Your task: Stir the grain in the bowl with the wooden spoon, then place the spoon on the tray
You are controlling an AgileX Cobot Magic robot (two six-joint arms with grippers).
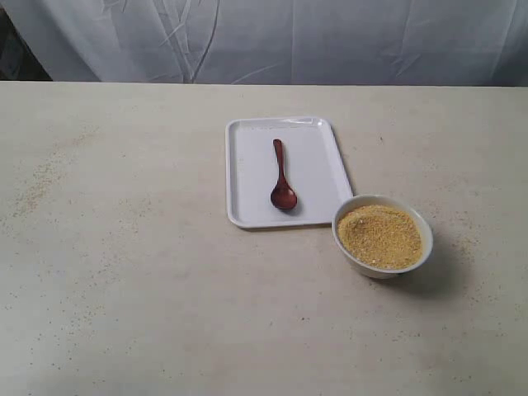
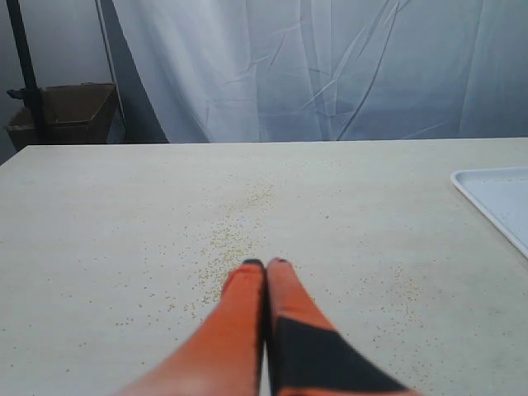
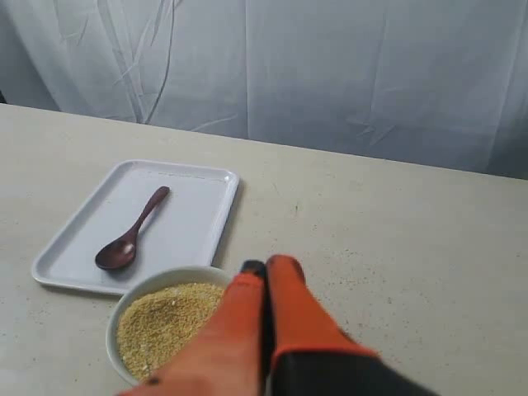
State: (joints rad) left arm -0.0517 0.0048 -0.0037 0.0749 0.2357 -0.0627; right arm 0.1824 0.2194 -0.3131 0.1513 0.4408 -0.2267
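Nearest me, lower right, bowl (image 1: 382,235) brims with grain (image 1: 380,237); wooden spoon (image 1: 282,176) lies on tray (image 1: 247,165), centre. Both grippers closed, empty.

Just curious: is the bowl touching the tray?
Cannot tell. The exterior view shows the bowl rim meeting the tray corner with no visible gap, though overlap might be hiding one.

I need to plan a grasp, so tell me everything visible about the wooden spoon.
The wooden spoon is small, dark reddish-brown and glossy, with a slim handle and a round bowl. It lies flat on the white tray, near its middle, handle toward the backdrop, bowl toward the camera. Only the tray touches it; no gripper is on it.
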